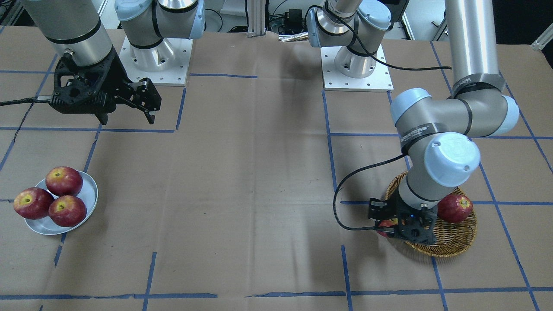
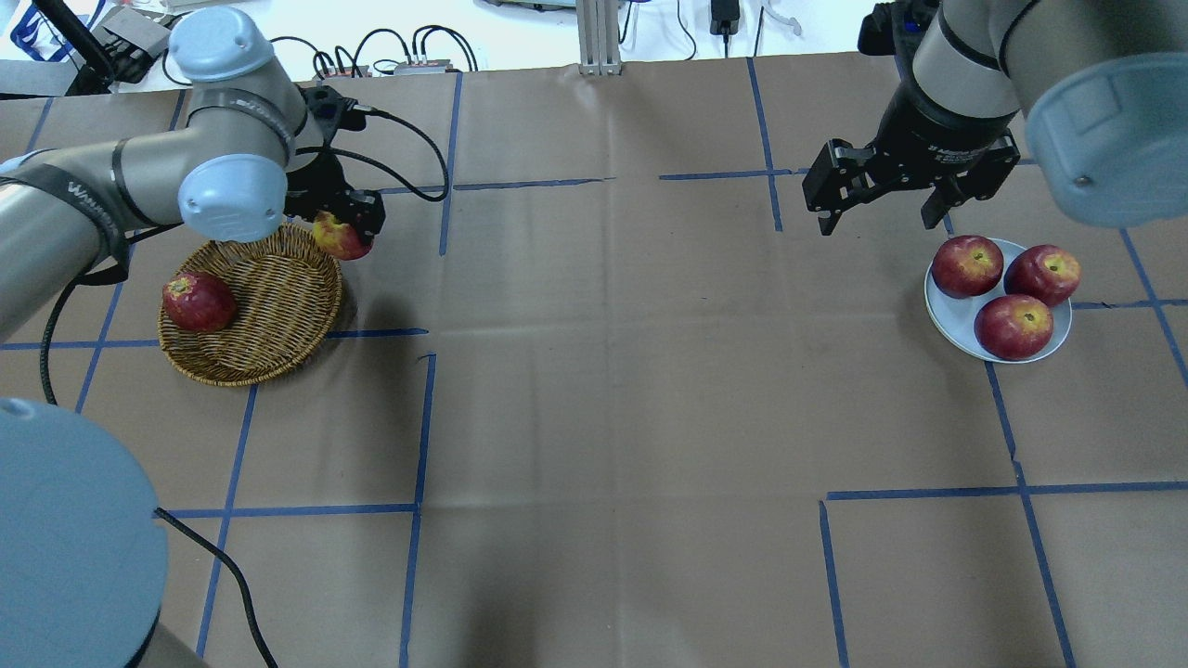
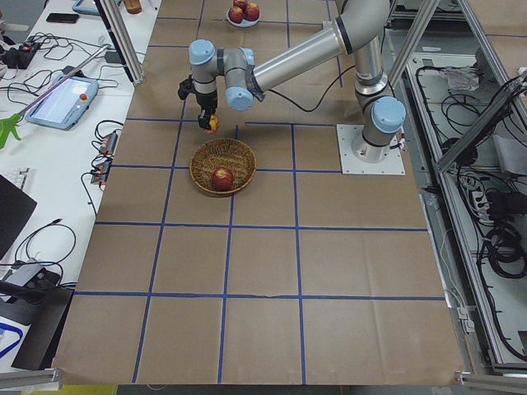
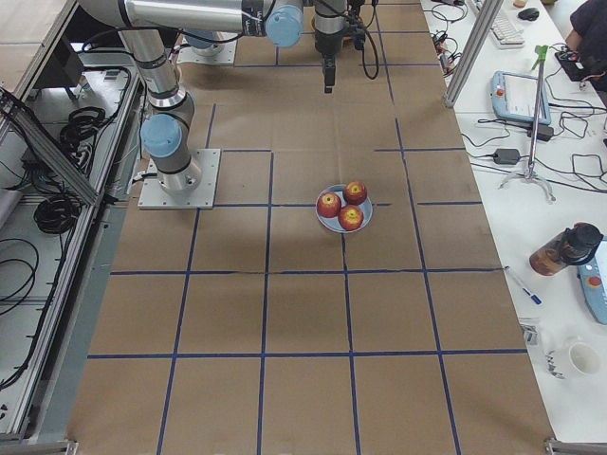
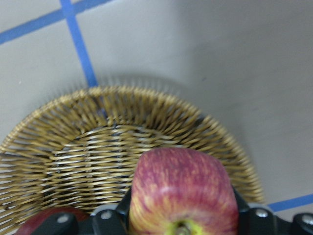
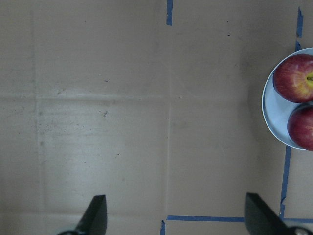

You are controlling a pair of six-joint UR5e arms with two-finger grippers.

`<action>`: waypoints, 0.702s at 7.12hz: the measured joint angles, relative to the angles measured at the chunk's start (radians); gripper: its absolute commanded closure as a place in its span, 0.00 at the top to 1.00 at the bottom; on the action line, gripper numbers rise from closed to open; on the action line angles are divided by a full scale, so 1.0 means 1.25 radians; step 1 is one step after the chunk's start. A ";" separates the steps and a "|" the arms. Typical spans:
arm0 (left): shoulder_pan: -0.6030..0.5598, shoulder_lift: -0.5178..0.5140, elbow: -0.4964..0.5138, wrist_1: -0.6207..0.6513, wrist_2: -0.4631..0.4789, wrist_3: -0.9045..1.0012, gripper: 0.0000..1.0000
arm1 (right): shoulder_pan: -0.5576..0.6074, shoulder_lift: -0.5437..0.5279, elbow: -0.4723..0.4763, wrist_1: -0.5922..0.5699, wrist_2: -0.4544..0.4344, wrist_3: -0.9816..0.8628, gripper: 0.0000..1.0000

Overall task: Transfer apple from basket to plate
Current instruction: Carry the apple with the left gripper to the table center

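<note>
Overhead exterior view shows the left end effector (image 2: 348,223) clenched around the streaky red-yellow apple (image 2: 339,238), which hangs over the far rim of the wicker basket (image 2: 278,311). A darker red apple (image 2: 198,301) lies inside the basket. The lift-out looks done, so the carry is the step in hand. The grey-white plate (image 2: 947,306) sits well apart across the desk (image 2: 603,371) and holds three red apples (image 2: 1013,325). The right end effector (image 2: 877,223) hovers near it, fingers spread and empty. The next move probably calls for a long traverse or a hand-over, then careful placement in the little free space.
</note>
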 measured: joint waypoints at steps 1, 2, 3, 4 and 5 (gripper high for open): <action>-0.067 -0.011 0.013 -0.003 0.000 -0.083 0.47 | 0.000 0.000 0.000 0.000 0.000 0.000 1.00; -0.132 -0.024 0.019 -0.003 -0.001 -0.160 0.47 | 0.000 0.000 0.000 0.000 0.000 0.000 1.00; -0.193 -0.041 0.023 -0.001 -0.004 -0.226 0.47 | 0.000 0.000 0.000 0.000 0.001 0.000 1.00; -0.244 -0.063 0.029 0.003 -0.010 -0.280 0.47 | 0.000 0.000 0.000 0.000 0.001 0.000 1.00; -0.283 -0.087 0.042 0.006 -0.013 -0.325 0.47 | 0.000 0.000 0.000 0.000 0.001 0.000 1.00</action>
